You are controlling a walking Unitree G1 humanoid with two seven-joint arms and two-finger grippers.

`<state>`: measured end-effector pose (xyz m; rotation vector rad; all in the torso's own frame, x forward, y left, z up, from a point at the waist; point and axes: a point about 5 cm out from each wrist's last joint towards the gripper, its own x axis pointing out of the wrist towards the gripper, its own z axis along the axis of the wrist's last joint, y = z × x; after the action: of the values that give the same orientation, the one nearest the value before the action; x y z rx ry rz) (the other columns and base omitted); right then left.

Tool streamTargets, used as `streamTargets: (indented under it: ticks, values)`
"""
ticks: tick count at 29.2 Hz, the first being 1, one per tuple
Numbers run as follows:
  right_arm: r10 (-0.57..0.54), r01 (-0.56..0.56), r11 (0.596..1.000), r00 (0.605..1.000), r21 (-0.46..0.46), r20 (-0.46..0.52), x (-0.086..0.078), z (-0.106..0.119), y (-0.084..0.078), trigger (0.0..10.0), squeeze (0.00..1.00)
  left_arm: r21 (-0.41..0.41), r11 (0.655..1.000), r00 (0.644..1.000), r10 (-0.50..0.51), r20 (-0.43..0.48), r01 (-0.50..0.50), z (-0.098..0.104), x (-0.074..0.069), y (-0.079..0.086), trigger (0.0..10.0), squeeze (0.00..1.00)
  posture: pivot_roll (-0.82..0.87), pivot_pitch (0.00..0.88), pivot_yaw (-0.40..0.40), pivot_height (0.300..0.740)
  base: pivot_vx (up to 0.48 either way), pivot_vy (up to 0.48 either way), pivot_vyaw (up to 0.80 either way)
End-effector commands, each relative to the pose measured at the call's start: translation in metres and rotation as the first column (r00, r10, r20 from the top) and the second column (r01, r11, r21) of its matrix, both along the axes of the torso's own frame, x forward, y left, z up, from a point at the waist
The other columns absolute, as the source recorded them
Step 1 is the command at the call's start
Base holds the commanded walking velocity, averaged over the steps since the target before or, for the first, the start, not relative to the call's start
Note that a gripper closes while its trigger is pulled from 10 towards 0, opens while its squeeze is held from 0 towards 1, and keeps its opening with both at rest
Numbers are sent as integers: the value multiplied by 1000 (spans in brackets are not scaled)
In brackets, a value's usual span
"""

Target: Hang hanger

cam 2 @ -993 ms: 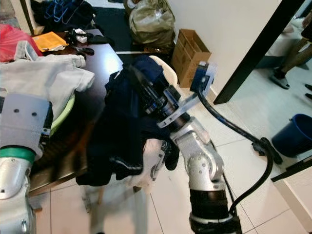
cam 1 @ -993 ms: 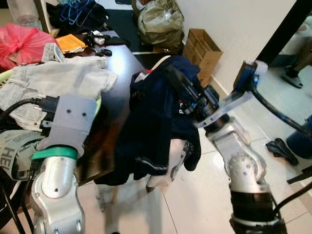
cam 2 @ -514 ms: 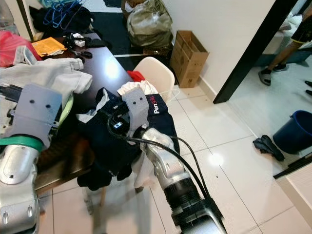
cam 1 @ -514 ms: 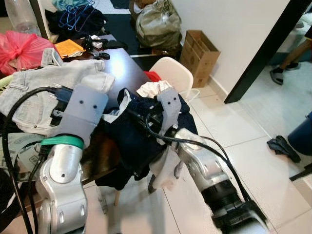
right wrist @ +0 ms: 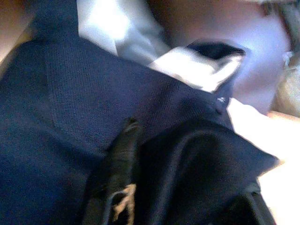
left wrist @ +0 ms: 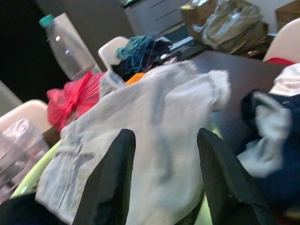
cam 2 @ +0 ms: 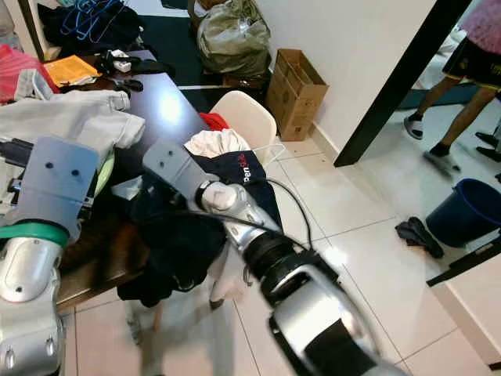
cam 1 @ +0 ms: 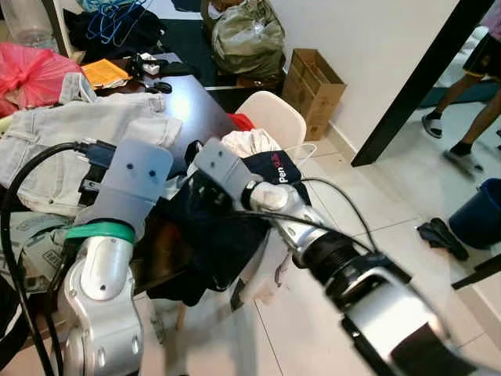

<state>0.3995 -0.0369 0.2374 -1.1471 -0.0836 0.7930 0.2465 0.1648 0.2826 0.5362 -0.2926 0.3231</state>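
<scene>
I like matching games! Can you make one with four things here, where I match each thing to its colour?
Things:
1. bag
2. box
3. bucket
4. chair

Colours:
A. brown
B. white
C. red
D. blue

Pairs: 1-C, 2-A, 3-D, 4-B

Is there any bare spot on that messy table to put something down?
One bare patch of dark table, between the pale jeans and white chair. Elsewhere it is crowded: navy garment at the near edge, red bag and hangers farther back.
</scene>
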Motion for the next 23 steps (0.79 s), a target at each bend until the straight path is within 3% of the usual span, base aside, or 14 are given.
streamTargets:
  ticks: [1,6,7,8,10,11,12,13,14,16,18,20,22,23]
  values:
    - [16,-21,992,999,-122,-42,2,-11,-22,10000,0,-4,1000,1000,7,0,-7,-2,-4,-1,10000,0,188,191,-132,740,0,0,0]
    - [67,-75,994,993,-79,-101,1,-6,-37,10000,0,-5,1000,1000,8,-3,-8,-2,-4,-1,10000,0,188,191,-132,740,0,0,0]
    - [179,-127,970,949,206,-261,-7,4,-41,10000,0,-4,1000,1000,4,-6,-4,-3,-4,-1,10000,0,174,187,-123,740,0,0,0]
    - [179,-127,970,949,206,-261,-7,4,-41,10000,0,-4,1000,1000,4,-6,-4,-3,-4,-1,10000,0,174,187,-123,740,0,0,0]
    - [438,-180,796,830,577,-345,-23,12,-64,10000,0,1,1000,1000,-11,-10,11,-2,-1,-2,10000,0,160,183,-109,740,0,0,0]
    - [438,-180,796,830,577,-345,-23,12,-64,10000,0,1,1000,1000,-11,-10,11,-2,-1,-2,10000,0,160,183,-109,740,0,0,0]
    - [487,-154,712,811,685,-324,-25,16,-73,10000,0,3,1000,1000,-19,-11,19,-2,0,-4,10000,0,160,183,-109,740,0,0,0]
    - [414,-32,607,865,794,-282,-15,25,-80,10000,0,7,1000,1000,-27,-12,27,-2,1,-5,10000,0,150,181,-102,740,0,0,0]
    - [414,-32,607,865,794,-282,-15,25,-80,10000,0,7,1000,1000,-27,-12,27,-2,1,-5,10000,0,150,181,-102,740,0,0,0]
    - [277,110,310,940,944,-200,0,42,-93,10000,0,8,999,999,-40,-15,40,-3,2,-8,10000,0,143,178,-94,740,0,0,0]
    - [246,129,238,951,963,-188,3,45,-96,10000,0,8,999,999,-43,-16,43,-3,3,-8,10000,0,143,178,-94,740,0,0,0]
    - [257,98,-12,962,995,-92,1,62,-102,10000,0,13,998,998,-57,-15,58,-2,4,-11,10000,0,141,173,-84,740,0,0,0]
    - [257,98,-12,962,995,-92,1,62,-102,10000,0,13,998,998,-57,-15,58,-2,4,-11,10000,0,141,173,-84,740,0,0,0]
    - [275,79,-122,960,989,-43,-2,70,-106,10000,0,15,998,998,-62,-14,63,-2,5,-12,10000,0,141,173,-84,740,0,0,0]
